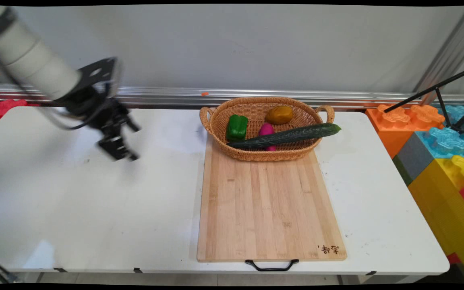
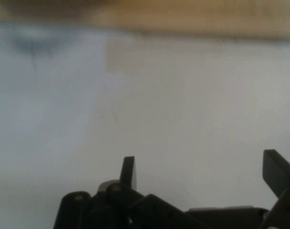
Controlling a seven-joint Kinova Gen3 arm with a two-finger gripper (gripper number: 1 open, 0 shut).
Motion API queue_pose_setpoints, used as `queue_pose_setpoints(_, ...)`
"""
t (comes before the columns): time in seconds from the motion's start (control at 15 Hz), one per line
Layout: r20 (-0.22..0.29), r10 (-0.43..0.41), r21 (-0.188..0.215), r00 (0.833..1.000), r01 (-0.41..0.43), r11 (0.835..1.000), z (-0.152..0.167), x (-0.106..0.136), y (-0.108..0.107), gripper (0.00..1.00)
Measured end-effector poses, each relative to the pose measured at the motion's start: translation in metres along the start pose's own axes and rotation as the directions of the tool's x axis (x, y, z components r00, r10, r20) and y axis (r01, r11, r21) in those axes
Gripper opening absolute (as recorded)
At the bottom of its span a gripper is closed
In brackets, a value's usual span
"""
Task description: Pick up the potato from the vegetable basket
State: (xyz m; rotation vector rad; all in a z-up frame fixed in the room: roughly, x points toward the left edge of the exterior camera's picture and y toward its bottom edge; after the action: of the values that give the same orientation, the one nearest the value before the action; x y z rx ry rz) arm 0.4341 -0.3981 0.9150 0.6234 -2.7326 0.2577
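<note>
Hovering over bare table (image 1: 95, 201), my pincer (image 2: 202, 174) gapes wide, empty; basket (image 1: 256, 155) with long cucumber (image 1: 288, 136) sits well apart.

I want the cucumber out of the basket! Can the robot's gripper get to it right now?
Probably yes. The cucumber lies on top, slanting across the basket, one end over the rim. The open gripper is empty, with only bare table between.
</note>
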Motion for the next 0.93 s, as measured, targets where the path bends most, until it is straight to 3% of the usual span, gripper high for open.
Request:
queue_pose_setpoints(0.33,-0.118,-0.037,0.076,0.992,0.046,0.996,0.022,0.099,-0.021,1.00)
queue_pose_setpoints(0.93,-0.263,-0.084,0.194,0.961,0.138,0.971,0.088,0.213,-0.061,1.00)
